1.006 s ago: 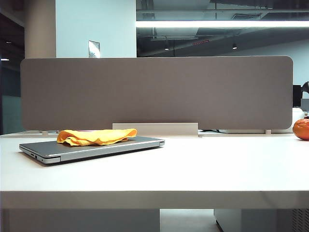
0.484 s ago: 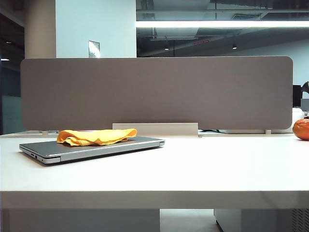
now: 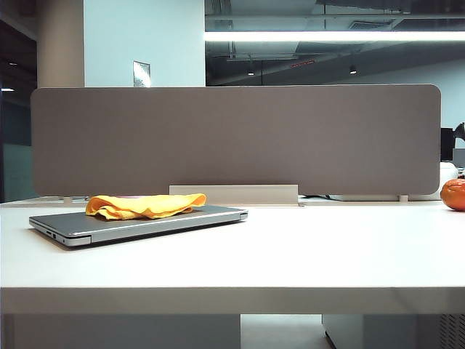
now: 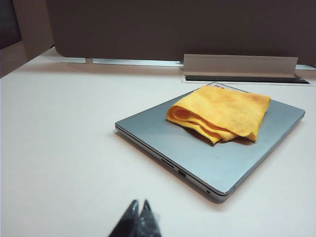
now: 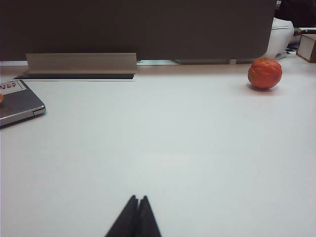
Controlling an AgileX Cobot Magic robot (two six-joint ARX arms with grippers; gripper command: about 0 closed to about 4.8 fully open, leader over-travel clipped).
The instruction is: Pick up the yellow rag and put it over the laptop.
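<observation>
The yellow rag (image 3: 145, 206) lies folded in wavy layers on the closed lid of the silver-grey laptop (image 3: 138, 225), which sits flat on the left part of the white table. In the left wrist view the yellow rag (image 4: 220, 112) covers the far part of the laptop (image 4: 212, 158), and my left gripper (image 4: 139, 203) is shut and empty, well short of the laptop's near edge. My right gripper (image 5: 138, 198) is shut and empty over bare table, with only a corner of the laptop (image 5: 19, 102) in its view. Neither gripper shows in the exterior view.
A long grey partition panel (image 3: 236, 139) stands along the back of the table (image 3: 305, 254). A round orange fruit (image 3: 454, 194) sits at the far right, also seen as the fruit (image 5: 264, 73) in the right wrist view. A pale cable cover (image 3: 233, 194) lies at the panel's foot.
</observation>
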